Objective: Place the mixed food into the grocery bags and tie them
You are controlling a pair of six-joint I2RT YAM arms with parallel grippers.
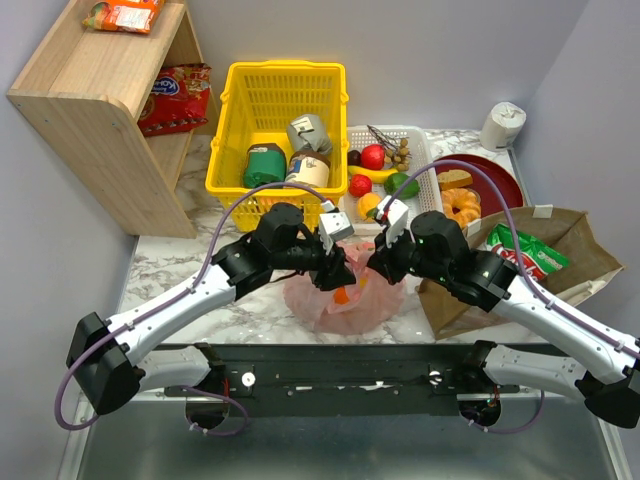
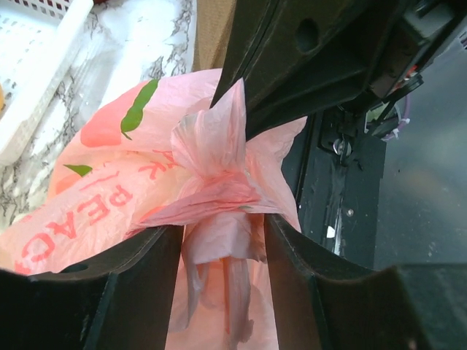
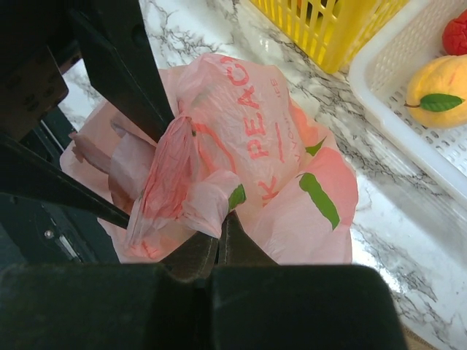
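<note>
Jaws of the right gripper are clenching a fold of the pink bag near its gathered top. Those of the left gripper are standing partly apart with a twisted bunch of the same plastic filling the gap – whether they are squeezing it, I cannot tell. Both are meeting over the bag, which is sitting on the table between the 2 arms – nearer them than the yellow basket. At the right, the green packet is lying at the mouth of the paper bag.

Crisp packet partly hidden inside brown paper bag
</note>
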